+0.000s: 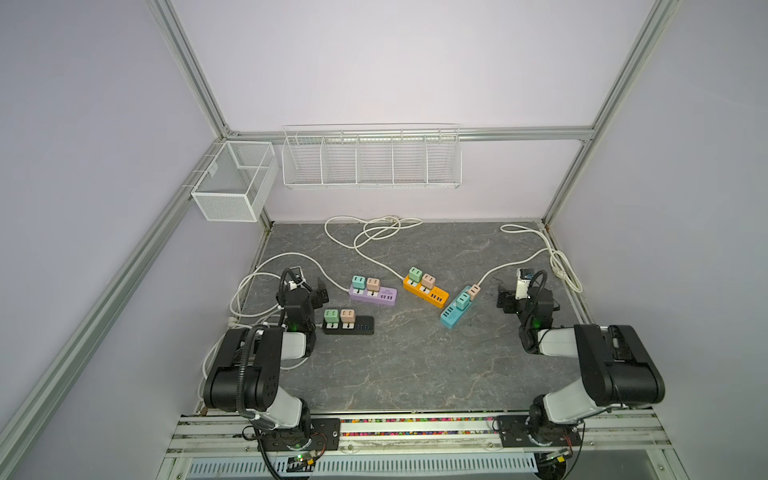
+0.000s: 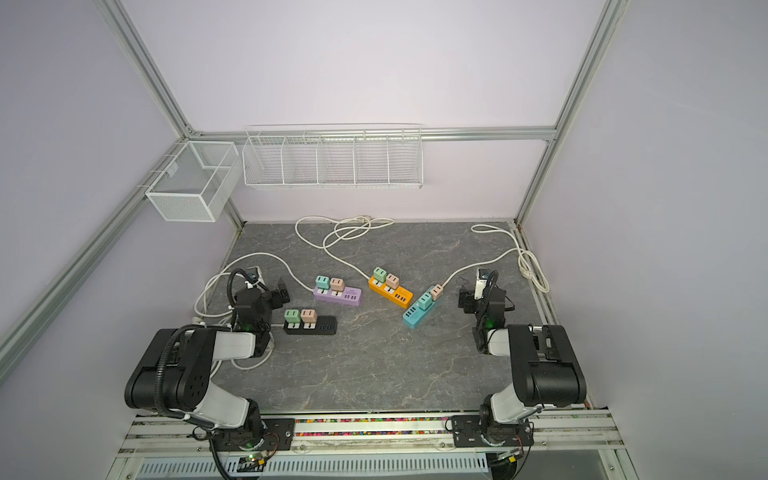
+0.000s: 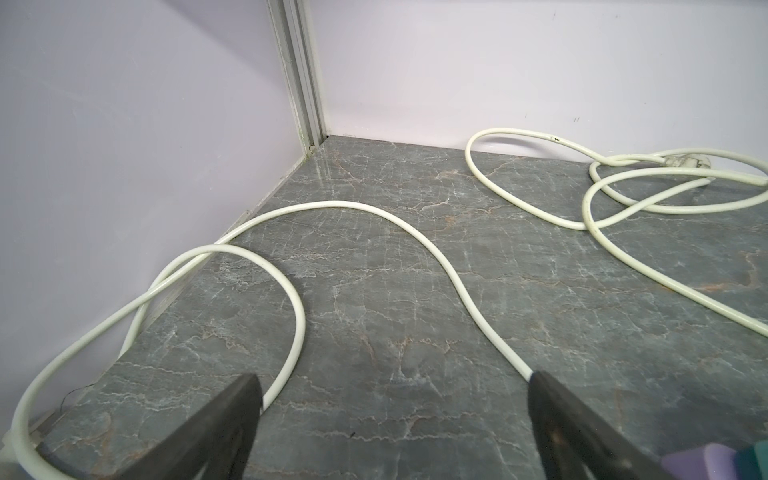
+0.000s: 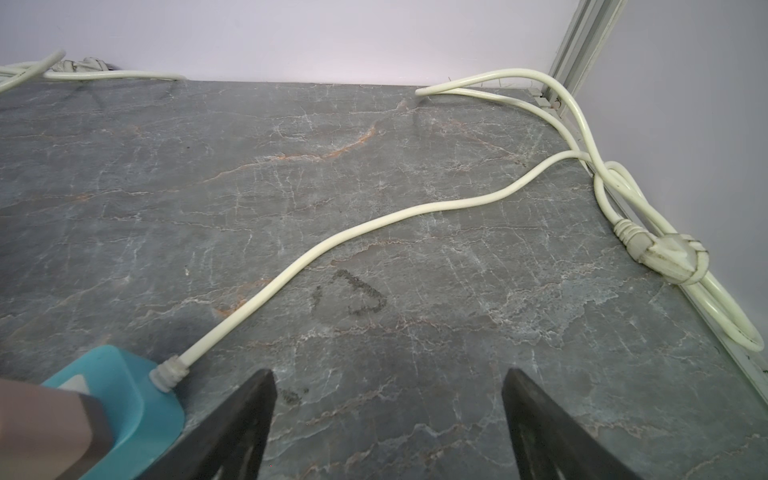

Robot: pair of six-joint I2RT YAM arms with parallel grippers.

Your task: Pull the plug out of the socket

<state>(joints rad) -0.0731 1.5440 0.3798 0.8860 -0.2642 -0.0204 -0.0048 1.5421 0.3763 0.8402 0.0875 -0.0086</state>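
Several socket strips lie on the grey marble table, each with a green and a pink plug standing in it: purple point(image 1: 372, 296), black point(image 1: 348, 325), orange point(image 1: 426, 292) and teal point(image 1: 456, 313). My left gripper point(image 1: 320, 293) hovers open just left of the purple strip, whose corner point(image 3: 702, 461) shows in the left wrist view beside one finger. My right gripper point(image 1: 505, 297) is open to the right of the teal strip point(image 4: 129, 399), whose pink plug point(image 4: 45, 432) looms blurred. Both grippers, the left point(image 3: 392, 376) and the right point(image 4: 389, 372), have only bare table between their fingers.
White cords point(image 1: 365, 232) loop over the back of the table, with more along the left edge point(image 1: 249, 286) and the right edge point(image 1: 559, 262). A wire rack point(image 1: 372, 156) and a mesh basket point(image 1: 232, 180) hang on the walls above.
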